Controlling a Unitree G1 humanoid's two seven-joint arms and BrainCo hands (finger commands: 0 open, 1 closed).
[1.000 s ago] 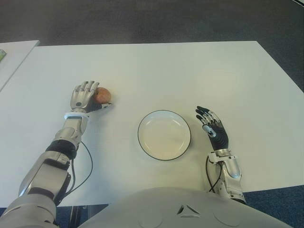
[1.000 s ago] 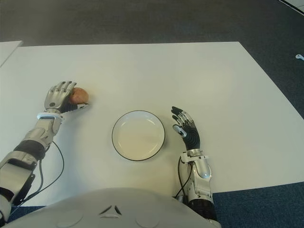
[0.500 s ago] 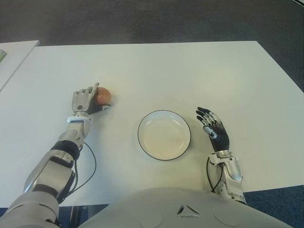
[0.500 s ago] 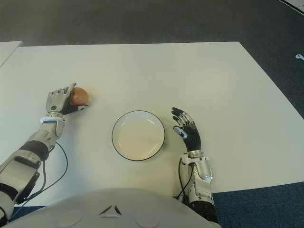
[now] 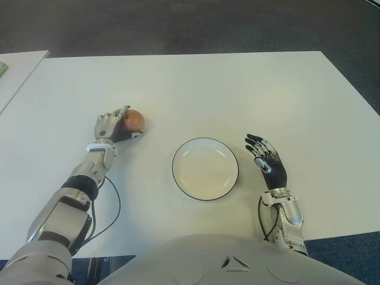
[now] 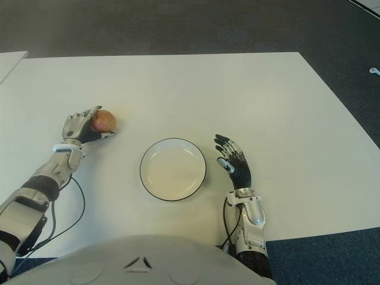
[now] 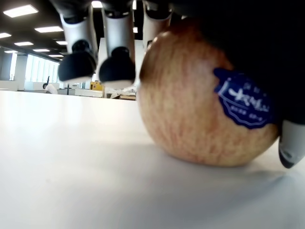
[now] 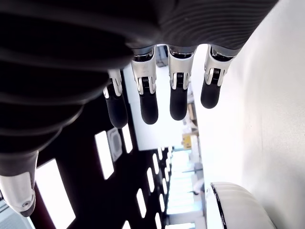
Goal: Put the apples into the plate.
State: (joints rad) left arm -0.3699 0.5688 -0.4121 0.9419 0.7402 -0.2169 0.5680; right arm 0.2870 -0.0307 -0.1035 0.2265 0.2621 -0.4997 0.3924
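- The right hand (image 5: pixel 267 163) is nearest, just to the right of the plate (image 5: pixel 205 168), with its fingers (image 8: pixel 147 95) straight and loose, holding nothing.
- The white plate with a dark rim sits on the white table (image 5: pixel 237 95) with nothing in it.
- Farther off to the left, the left hand (image 5: pixel 110 127) curls around the apple (image 5: pixel 134 120), which sits on the table.
- The apple has a blue sticker (image 7: pixel 244 99).

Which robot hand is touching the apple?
The left robot hand, curled around the apple on the table. The right robot hand shows beside the plate, on its right, fingers spread, holding nothing.
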